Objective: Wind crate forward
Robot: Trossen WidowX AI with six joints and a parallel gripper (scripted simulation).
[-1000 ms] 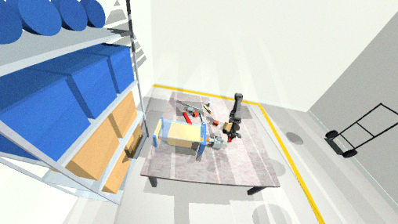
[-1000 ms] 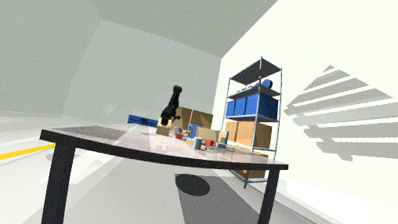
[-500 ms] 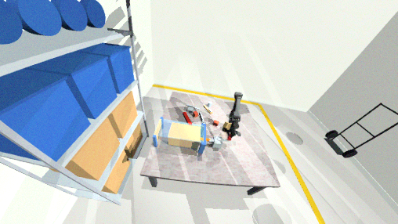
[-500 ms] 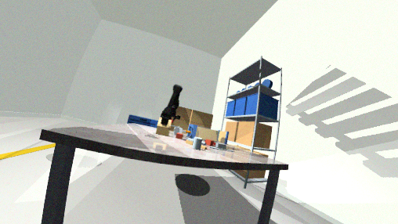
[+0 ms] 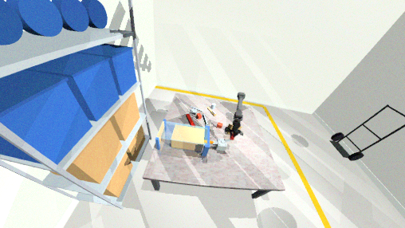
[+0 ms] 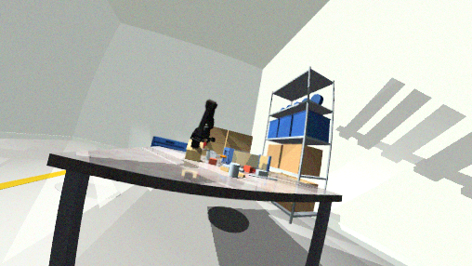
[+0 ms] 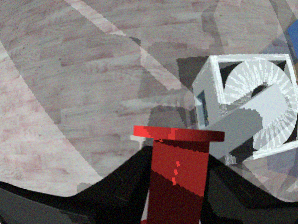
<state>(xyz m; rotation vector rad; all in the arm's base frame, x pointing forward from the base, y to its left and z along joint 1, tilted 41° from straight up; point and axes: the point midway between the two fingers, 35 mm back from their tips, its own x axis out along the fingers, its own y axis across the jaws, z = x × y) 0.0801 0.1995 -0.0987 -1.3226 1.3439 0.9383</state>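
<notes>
My gripper [image 5: 233,134] [image 6: 203,142] [image 7: 173,155] is shut on the red grip of the winch handle, above the bench beside the winch. The handle's grey crank arm [image 7: 272,103] reaches across the top of the winch [image 5: 222,146] [image 7: 207,84]; its key end and the round hole are hidden, so I cannot tell whether the key is seated. The tan crate [image 5: 186,137] looks flat inside the cubby, whose blue end frame [image 5: 205,149] faces the winch. An orange strap [image 5: 211,142] shows between them. Contact between crate front and frame is too small to tell.
A red bar [image 5: 190,119], a red block [image 5: 219,124], a yellow tool [image 5: 211,112] and a small pale cylinder [image 5: 213,106] [image 6: 233,170] lie or stand behind the cubby and winch. A tan block [image 6: 193,154] stands close to the gripper. A tall shelf stands beyond the bench.
</notes>
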